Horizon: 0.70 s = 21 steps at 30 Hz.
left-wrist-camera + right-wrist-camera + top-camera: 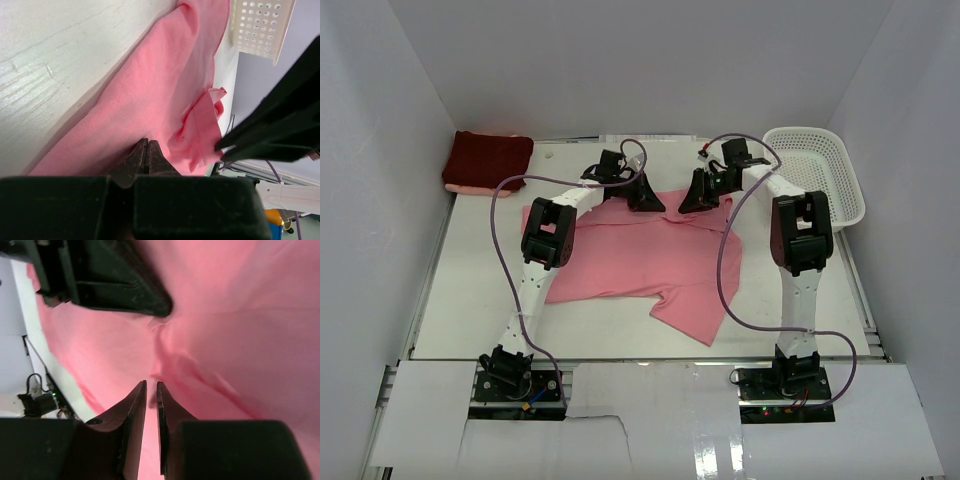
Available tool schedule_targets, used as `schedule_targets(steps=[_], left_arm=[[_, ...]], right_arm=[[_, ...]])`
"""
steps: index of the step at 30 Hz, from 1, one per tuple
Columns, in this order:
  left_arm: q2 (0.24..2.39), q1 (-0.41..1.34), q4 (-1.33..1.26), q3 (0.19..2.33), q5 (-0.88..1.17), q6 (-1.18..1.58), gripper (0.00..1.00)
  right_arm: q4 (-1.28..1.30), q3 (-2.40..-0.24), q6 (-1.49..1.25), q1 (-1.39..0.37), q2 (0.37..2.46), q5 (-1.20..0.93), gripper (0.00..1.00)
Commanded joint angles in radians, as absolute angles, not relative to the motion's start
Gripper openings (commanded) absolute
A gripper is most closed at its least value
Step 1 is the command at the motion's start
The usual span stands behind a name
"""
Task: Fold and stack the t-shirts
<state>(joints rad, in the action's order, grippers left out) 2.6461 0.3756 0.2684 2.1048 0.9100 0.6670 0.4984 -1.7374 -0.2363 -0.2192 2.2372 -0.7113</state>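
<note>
Pink shirt: the plain salmon pink cloth t-shirt [620,265] lies spread, with some wrinkles, at the middle of the white tabletop [480,300]. One sleeve points toward 5 o'clock.
Maroon shirt: the dark maroon red folded cloth t-shirt [488,158] is a neat rectangle at the tabletop's 10 o'clock corner, well apart from the pink one. A strip of paler pink cloth [467,188] shows under its near edge.
Left claw: the left claw [642,198] is down on the pink shirt's 12 o'clock edge. In its wrist view the fingers are pressed together with their tips in the cloth. In the right wrist view, creases run to its tip, so it appears to pinch the shirt.
Right claw: the right claw [698,200] is just beside the left one, at 1 o'clock on the shirt. Only a thin slit shows between its fingers. In the left wrist view, a raised fold of pink cloth is drawn up to its tip.
Basket: the white plastic mesh basket [848,195] stands at 2 o'clock, near the shirt's far right corner.
</note>
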Motion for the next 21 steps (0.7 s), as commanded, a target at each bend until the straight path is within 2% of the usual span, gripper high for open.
schedule_targets(steps=[1, 5, 6, 8, 10, 12, 21], left_arm=[[2.622, 0.394, 0.301, 2.083, 0.879, 0.64, 0.0], [2.625, 0.394, 0.305, 2.091, 0.877, 0.638, 0.0], [2.628, 0.394, 0.307, 2.095, 0.877, 0.638, 0.0], [2.631, 0.396, 0.307, 2.098, 0.88, 0.641, 0.0], [2.632, 0.394, 0.308, 2.098, 0.882, 0.641, 0.0], [2.626, 0.394, 0.31, 2.092, 0.882, 0.638, 0.0], [2.608, 0.394, 0.344, 2.083, 0.865, 0.601, 0.0]], right_arm=[[0.531, -1.691, -0.25, -0.225, 2.163, -0.793, 0.21], [0.583, -1.622, -0.227, -0.23, 2.161, -0.888, 0.25], [0.584, -1.594, -0.216, -0.23, 2.158, -0.885, 0.32], [0.589, -1.577, -0.207, -0.23, 2.152, -0.87, 0.36], [0.577, -1.578, -0.206, -0.229, 2.14, -0.832, 0.48], [0.549, -1.589, -0.212, -0.229, 2.117, -0.805, 0.52], [0.523, -1.77, -0.285, -0.229, 2.123, -0.814, 0.53]])
